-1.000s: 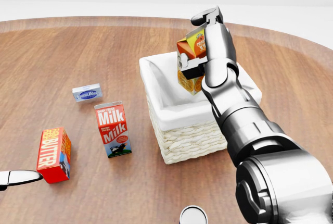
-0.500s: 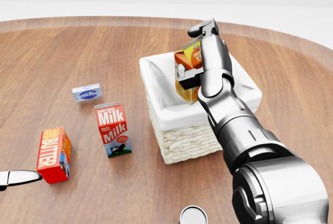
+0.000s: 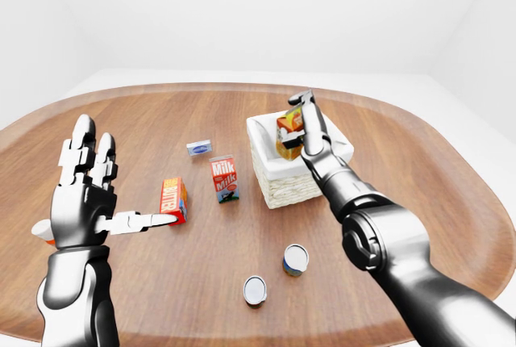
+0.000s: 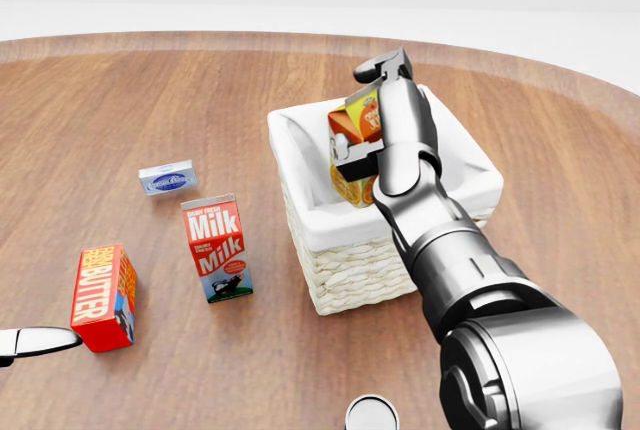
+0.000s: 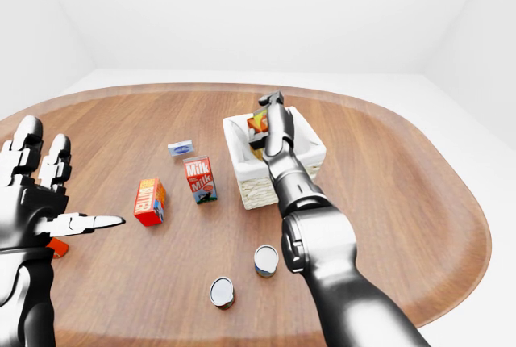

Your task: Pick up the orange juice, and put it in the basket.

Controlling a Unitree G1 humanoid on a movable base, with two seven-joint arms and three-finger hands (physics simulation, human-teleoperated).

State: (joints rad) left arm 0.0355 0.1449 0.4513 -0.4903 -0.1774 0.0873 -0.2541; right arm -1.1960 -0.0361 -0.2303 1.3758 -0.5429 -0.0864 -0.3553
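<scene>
Lower in basket (image 4: pixel 300 155), orange juice (image 4: pixel 352 140)

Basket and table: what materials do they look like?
The square pale wicker basket looks woven, judging by its ribbed weave, with a smooth white liner, probably cloth. The round brown table looks like satin-finished wood: visible grain, soft sheen.

Milk carton (image 4: pixel 217 247), butter box (image 4: pixel 103 296), two cans (image 3: pixel 275 274)

"Milk" carton (image 4: pixel 217 247); "BUTTER" box (image 4: pixel 103 296)
</scene>
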